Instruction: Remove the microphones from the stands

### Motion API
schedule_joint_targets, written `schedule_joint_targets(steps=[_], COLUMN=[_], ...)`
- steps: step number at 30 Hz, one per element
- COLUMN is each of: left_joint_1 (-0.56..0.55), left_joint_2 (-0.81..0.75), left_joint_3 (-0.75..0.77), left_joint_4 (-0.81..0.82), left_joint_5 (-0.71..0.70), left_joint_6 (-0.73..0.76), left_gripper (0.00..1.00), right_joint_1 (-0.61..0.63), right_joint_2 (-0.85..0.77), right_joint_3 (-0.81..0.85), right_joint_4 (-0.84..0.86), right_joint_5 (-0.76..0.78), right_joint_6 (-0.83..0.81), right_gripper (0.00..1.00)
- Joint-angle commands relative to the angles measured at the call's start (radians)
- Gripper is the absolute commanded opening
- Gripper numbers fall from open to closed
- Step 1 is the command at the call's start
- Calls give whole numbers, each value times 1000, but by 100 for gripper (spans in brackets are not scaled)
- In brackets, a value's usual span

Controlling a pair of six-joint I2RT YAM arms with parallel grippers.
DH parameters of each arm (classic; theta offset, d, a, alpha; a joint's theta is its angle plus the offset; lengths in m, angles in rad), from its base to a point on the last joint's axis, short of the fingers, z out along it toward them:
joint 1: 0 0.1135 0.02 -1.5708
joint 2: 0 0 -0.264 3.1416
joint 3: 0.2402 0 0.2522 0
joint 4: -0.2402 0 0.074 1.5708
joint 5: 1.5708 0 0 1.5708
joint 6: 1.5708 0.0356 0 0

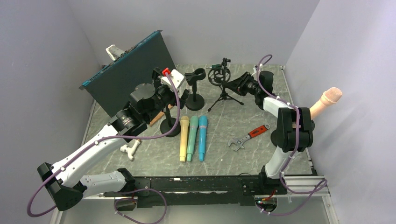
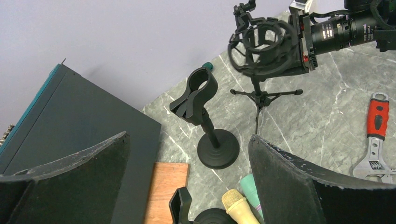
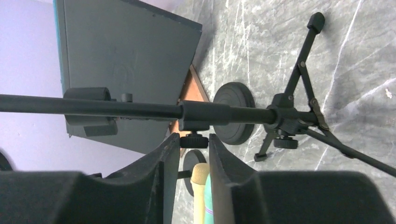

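Microphones lie three abreast and flat near the middle of the grey marbled bench (image 1: 261, 116): a yellow microphone (image 1: 184, 138), a green microphone (image 1: 192, 138) and a blue microphone (image 1: 202, 137). Their heads point toward the far side, and each is a slim tapering handle with a mesh head of its own colour. A fourth, the pink microphone (image 1: 327, 100), juts up by the right wall with its rounded mesh head uppermost. Its lower end is hidden behind the right arm's elbow, so what carries it cannot be told. At the far side stands a black tripod stand (image 1: 224, 93) topped by a ring-shaped shock mount (image 1: 218, 75); whether anything sits inside that ring is hard to make out. The right tool (image 3: 194, 136) is at this stand's pole, fingers nearly together with a narrow gap. A small knob (image 3: 194, 142) sits at the mouth of that gap, and whether the fingers pinch it cannot be told. Just left of the tripod is a round-base stand (image 1: 195, 91) with a clip on top. A second round base (image 1: 170, 127) is mostly in view, the upper part of its stand covered by the left arm. The left tool (image 2: 187, 140) hovers with its fingers wide apart, gripping nothing. A red-handled wrench (image 1: 250, 136) lies right of the three microphones, and a dark panel (image 1: 130, 77) leans at the far left.
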Motion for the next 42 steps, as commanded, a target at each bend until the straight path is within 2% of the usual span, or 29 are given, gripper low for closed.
schedule_joint_targets(steps=[1,5,7,11,15,18,25,29,32,38,40,42], left_joint_1=[-7,-7,-7,-7,-7,-9,-9,-9,-9,-9,-9,-10], left_joint_2=[-6,-9,-9,-8,-5,-2,2,-1,-4,-3,-2,-1], left_joint_3=[40,40,40,39,41,41,40,40,41,39,40,40], left_joint_4=[16,17,16,17,15,14,15,15,16,16,16,17], left_joint_5=[-2,-1,0,-1,4,3,0,-1,-2,-2,-3,-3], left_joint_6=[-1,-2,-2,-2,-4,-5,-2,-1,0,-2,0,-1], left_gripper=[99,99,99,99,99,99,99,99,99,99,99,99], right_joint_1=[-13,-2,0,1,5,5,12,39,73,190,221,225], right_joint_2=[-16,-24,-26,-55,-60,-54,-42,-75,-114,-174,-194,-211], right_joint_3=[-12,10,20,11,-1,-13,20,60,70,105,109,102], right_joint_4=[81,-17,-54,-78,-75,-53,-94,-224,-295,-404,-410,-391], right_joint_5=[-7,46,58,70,55,49,81,207,343,658,736,743], right_joint_6=[14,-60,-95,-132,-132,-127,-175,-307,-416,-622,-664,-678], right_gripper=[27,20,20,50,53,49,26,8,1,0,5,15])
